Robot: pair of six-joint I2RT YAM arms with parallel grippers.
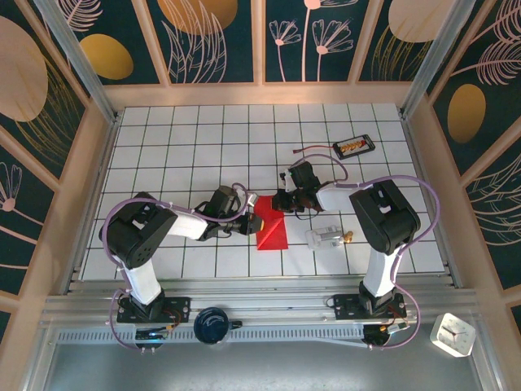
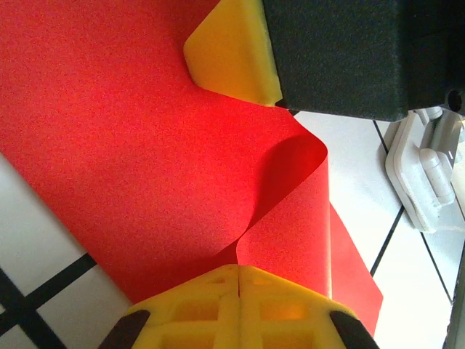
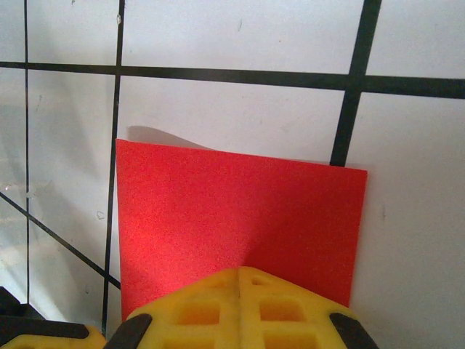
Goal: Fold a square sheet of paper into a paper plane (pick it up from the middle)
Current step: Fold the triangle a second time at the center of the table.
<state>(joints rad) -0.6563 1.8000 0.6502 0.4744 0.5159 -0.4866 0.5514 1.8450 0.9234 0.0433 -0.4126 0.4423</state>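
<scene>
Red paper sheet is seen near the middle of the gridded table, between the two arms. It is partly folded: from above it reads as a roughly rectangular strip, with a diagonal fold across it.

Left gripper is closed, its yellow fingers pressed together on an edge of the sheet. Just ahead of the fingertips the paper is lifted into a curled loop; the rest lies flatter.

Right gripper is likewise closed on the sheet. A flat red flap with a straight far edge is held out in front of its fingers, low over the white tiles. In the left wrist view its yellow finger is seen at the opposite edge of the sheet, so the two grippers are near each other with the paper between them.

A small clear plastic piece is noted just right of the sheet, not touching it. A black tray with a cable lies well apart at the far right
</scene>
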